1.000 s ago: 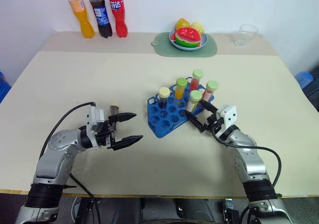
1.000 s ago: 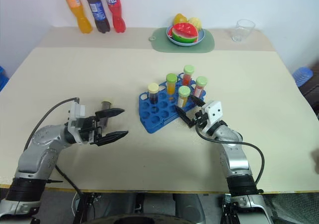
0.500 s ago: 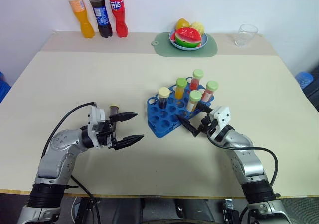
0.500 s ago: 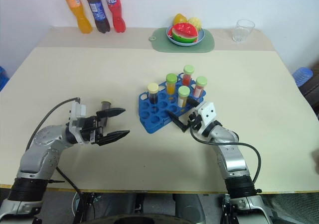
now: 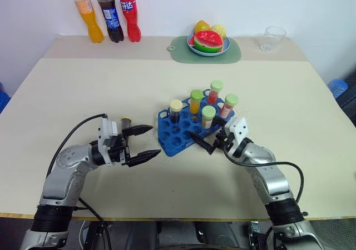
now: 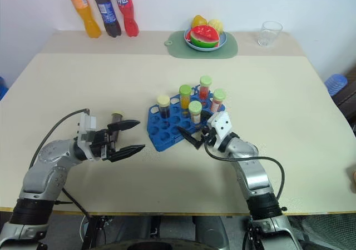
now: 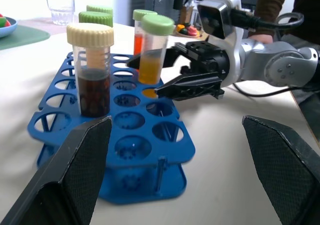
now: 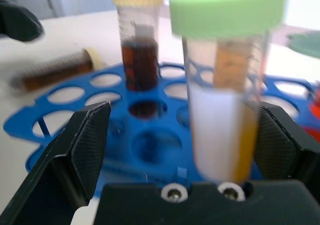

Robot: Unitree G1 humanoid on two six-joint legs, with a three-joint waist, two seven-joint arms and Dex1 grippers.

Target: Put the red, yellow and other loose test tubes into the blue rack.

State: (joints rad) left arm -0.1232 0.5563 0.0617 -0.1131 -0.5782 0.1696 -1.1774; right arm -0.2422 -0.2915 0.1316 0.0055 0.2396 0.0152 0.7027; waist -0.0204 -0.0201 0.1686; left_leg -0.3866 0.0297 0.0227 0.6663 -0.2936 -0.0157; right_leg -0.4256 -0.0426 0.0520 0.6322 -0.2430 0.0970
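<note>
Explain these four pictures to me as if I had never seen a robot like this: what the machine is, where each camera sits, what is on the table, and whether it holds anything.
This is a humanoid robot with two arms, each ending in a gripper of two black fingers. Two pictures come from cameras in its head, looking down at a beige table. The other two come from cameras on its wrists, looking along the fingers.

In the middle stands a blue rack with five capped test tubes upright in it. One more tube with brown liquid lies loose on the table by the left gripper. At the far edge are three soda bottles, a bowl of fruit on a green mat, and a clear glass.

Both grippers are open and hold nothing. The right gripper is at the rack's near edge.
</note>
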